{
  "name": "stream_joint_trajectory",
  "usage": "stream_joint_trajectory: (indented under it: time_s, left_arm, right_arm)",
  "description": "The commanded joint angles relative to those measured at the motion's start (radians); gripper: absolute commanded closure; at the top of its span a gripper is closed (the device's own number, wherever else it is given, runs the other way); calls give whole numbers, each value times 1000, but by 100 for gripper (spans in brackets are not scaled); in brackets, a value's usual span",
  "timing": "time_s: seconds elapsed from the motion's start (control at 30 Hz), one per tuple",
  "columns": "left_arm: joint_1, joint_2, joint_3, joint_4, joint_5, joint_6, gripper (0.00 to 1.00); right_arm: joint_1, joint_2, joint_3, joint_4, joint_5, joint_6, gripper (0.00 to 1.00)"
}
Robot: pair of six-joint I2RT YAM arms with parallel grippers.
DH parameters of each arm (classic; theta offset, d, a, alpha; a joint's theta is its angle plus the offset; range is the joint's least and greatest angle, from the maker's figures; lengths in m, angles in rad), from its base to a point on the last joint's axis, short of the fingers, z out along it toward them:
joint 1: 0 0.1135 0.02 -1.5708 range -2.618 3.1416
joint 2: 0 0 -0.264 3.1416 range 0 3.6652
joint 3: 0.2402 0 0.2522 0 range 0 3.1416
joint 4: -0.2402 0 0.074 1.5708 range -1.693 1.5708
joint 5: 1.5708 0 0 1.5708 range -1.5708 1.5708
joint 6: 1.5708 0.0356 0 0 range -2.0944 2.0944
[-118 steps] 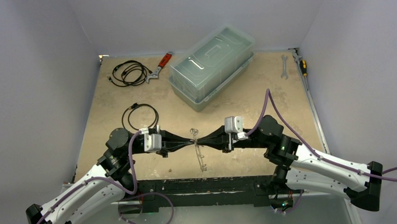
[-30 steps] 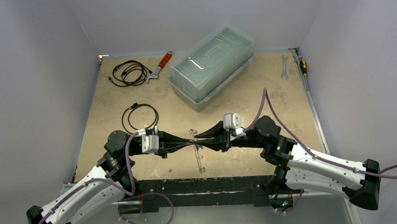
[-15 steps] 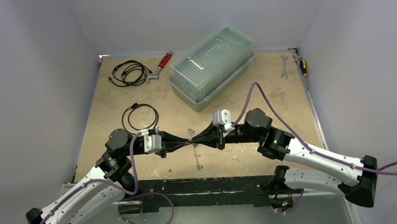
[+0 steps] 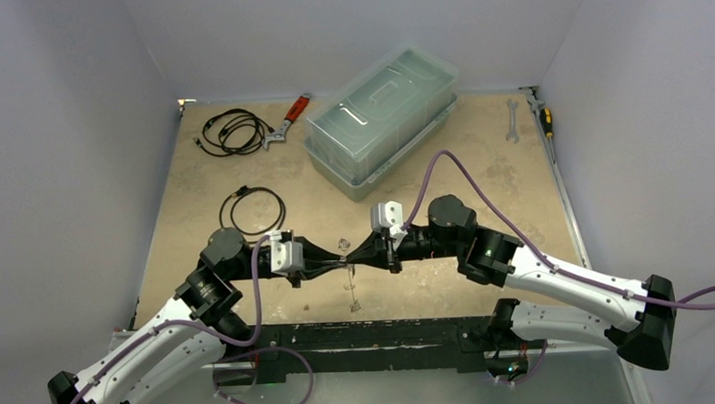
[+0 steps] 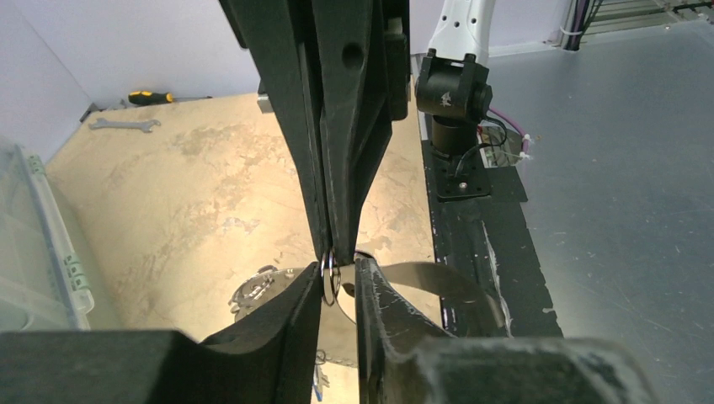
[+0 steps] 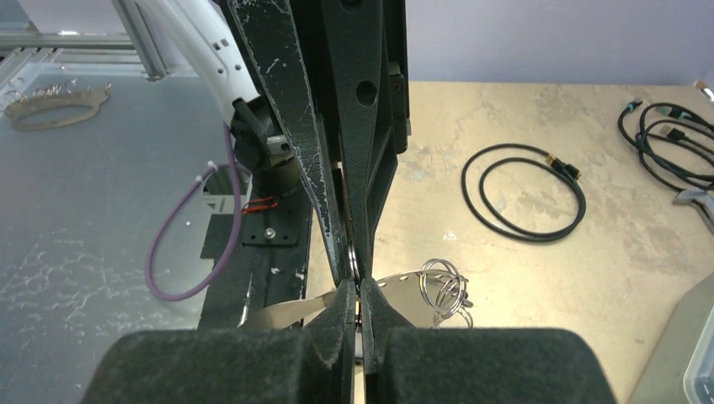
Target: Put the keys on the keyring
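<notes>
My two grippers meet tip to tip above the front middle of the table. The keyring [image 4: 351, 289] is a thin whitish-silver hoop that hangs down between them. In the left wrist view its flat band [image 5: 421, 273] runs through my left gripper [image 5: 339, 278], which is just opening, with a small split ring [image 5: 330, 282] standing in the narrow gap. My right gripper [image 6: 359, 290] is shut on that small ring. Several more small rings [image 6: 444, 282] hang on the band [image 6: 278, 311]. A blue key tag [image 5: 317, 380] dangles below the left fingers. The dark-tagged key is hidden.
A clear lidded box [image 4: 382, 119] stands at the back centre. A coiled black cable [image 4: 252, 209] lies behind the left arm and another [image 4: 232, 130] lies at the back left beside a red-handled wrench [image 4: 291, 118]. A wrench [image 4: 511, 121] and a screwdriver [image 4: 543, 116] lie at the back right.
My right arm has reached further left and lowered the meeting point. The left arm has come down with it. The hoop has moved down and the right grip has held.
</notes>
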Motion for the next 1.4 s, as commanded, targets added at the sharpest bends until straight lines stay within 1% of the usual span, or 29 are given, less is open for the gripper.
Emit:
stream_joint_trajectory:
  time_s: [0.0,0.03,0.07,0.13,0.17,0.2,0.33,0.43,0.6,0.8,1.07,1.27,1.37]
  left_arm:
    - [-17,28,98,6,-11,86,69]
    - [-18,29,106,-34,-21,111,60]
    - [-17,32,114,-69,-37,136,55]
    - [-18,31,120,-101,-55,158,48]
    - [-17,27,124,-102,-61,164,47]
    - [-16,22,131,-143,-69,174,46]
    - [-17,-4,145,-218,-113,225,49]
    - [-17,-3,166,-285,-112,252,54]
    - [-17,22,204,-371,-97,274,55]
    - [-18,47,247,-428,-84,305,65]
    - [-18,73,290,-488,-112,336,66]
    - [-18,119,280,-483,-91,340,67]
    - [-18,143,275,-473,-83,337,69]
  right_arm:
    - [23,24,60,19,2,-32,100]
    - [23,24,71,-5,20,-45,100]
    - [23,26,84,-23,30,-56,100]
    - [23,24,91,-56,42,-65,100]
    - [23,22,93,-62,50,-63,100]
    - [23,20,97,-66,55,-64,100]
    - [24,24,123,-113,93,-74,100]
    - [25,40,165,-172,123,-92,100]
    - [25,87,221,-263,159,-128,100]
    - [25,122,249,-311,140,-152,100]
    - [28,127,261,-337,122,-161,100]
    - [35,130,255,-331,106,-166,100]
    - [38,127,250,-326,99,-166,100]
